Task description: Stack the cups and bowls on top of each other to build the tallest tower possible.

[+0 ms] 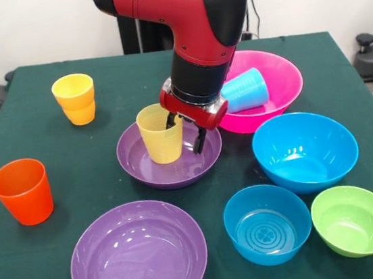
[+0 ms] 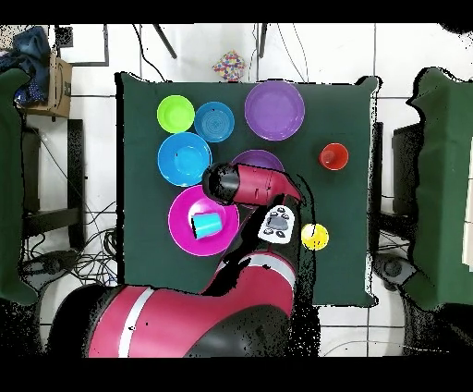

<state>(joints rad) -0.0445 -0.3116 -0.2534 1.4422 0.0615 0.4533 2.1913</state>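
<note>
In the overhead view, most of the purple bowl (image 2: 260, 161) under the arm (image 2: 249, 183) is hidden, and only its far rim is seen. The pale yellow cup and the gripper are hidden by the arm there too. In the front view, one gripper finger (image 1: 170, 121) is hidden inside the pale yellow cup (image 1: 161, 134). The near purple bowl (image 1: 138, 255) is cut off by the bottom edge. The pink bowl's (image 1: 281, 80) left part is covered by the arm.

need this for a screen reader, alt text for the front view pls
A red and black robot arm's gripper straddles the rim of a pale yellow cup standing upright in a purple bowl on a green table. Other cups and bowls sit around it.
</note>
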